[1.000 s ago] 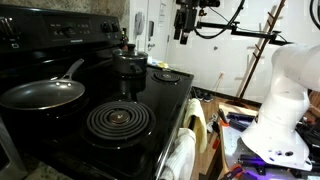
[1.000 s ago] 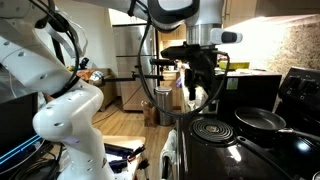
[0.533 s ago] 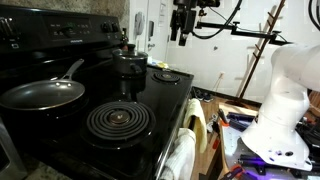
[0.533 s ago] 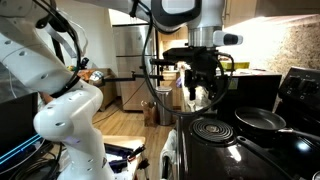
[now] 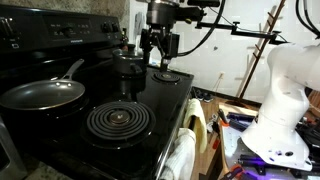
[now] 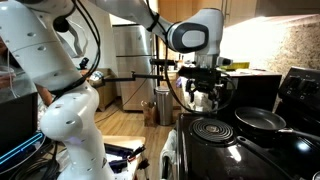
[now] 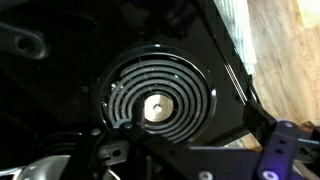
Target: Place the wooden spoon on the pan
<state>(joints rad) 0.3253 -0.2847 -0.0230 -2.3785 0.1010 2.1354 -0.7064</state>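
The white arm [image 5: 287, 88] stands on its base and stretches out high and level. Its wrist [image 5: 160, 13] is bent so that the gripper [image 5: 160, 60] points straight down. The two dark fingers [image 5: 148, 48] hang apart, jaws spread (both exterior views agree). In the wrist view the fingers are only dark blurs along the lower edge.

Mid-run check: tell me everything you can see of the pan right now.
The pan is round, shallow and dark grey, with a glossy, non-stick-looking inside and a long curved silvery metal handle rising from its rim. It sits level on the black stovetop, beside the bare spiral coil but apart from it. It looks empty in both exterior views, and only the stove touches it.
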